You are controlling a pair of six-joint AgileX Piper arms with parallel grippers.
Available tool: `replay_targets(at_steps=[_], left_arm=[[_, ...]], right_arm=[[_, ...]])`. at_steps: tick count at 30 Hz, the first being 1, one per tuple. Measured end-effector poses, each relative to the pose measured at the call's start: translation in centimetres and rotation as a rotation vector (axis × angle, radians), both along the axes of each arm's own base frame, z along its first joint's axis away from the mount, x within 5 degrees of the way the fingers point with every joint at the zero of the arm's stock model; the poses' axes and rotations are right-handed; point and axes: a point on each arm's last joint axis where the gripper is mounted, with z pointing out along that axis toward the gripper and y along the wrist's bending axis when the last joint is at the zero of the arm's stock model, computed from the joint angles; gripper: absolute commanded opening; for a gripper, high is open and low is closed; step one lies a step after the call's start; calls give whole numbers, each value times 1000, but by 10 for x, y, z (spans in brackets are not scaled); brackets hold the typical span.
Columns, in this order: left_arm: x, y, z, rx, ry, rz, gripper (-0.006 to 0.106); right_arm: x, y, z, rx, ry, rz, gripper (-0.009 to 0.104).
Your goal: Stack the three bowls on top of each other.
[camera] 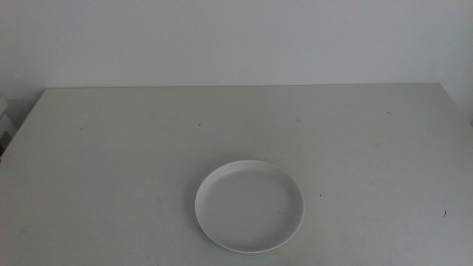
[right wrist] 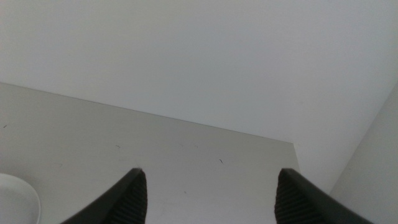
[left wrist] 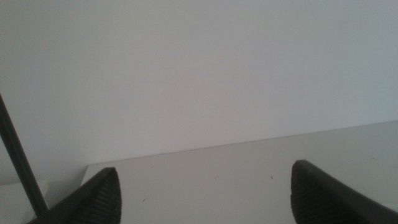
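One white bowl (camera: 249, 206), shallow and plate-like, lies on the table (camera: 111, 148) a little ahead of its near edge, in the middle. A thin second rim line shows under its near side; I cannot tell what lies beneath it. Neither arm appears in the middle view. In the left wrist view my left gripper (left wrist: 205, 168) is open, with only table and wall between its jaws. My right gripper (right wrist: 210, 170) is also open and holds nothing. A curved edge of the white bowl (right wrist: 15, 196) shows beside one of its jaws.
The table's far edge meets a plain white wall (camera: 236, 37). A thin dark rod (left wrist: 18, 162) crosses the left wrist view beside the table. A pale object (camera: 3, 111) stands off the table's left side.
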Motion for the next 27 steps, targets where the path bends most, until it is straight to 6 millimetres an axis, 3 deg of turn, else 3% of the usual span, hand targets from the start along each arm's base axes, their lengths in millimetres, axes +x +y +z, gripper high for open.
replay_targets(at_steps=[7, 14, 21, 27], left_arm=[[3, 0, -15, 2, 27, 2, 98], [-7, 1, -60, 4, 50, 3, 98], [-8, 1, -112, -8, 122, 1, 98], [-6, 1, -126, -31, 90, 11, 98]], right_arm=[[0, 0, -9, 1, -11, -5, 52], [-13, -3, -41, 9, -146, -29, 52], [-29, -4, -102, 8, -119, -34, 52], [-35, -4, -145, 5, -67, -33, 52]])
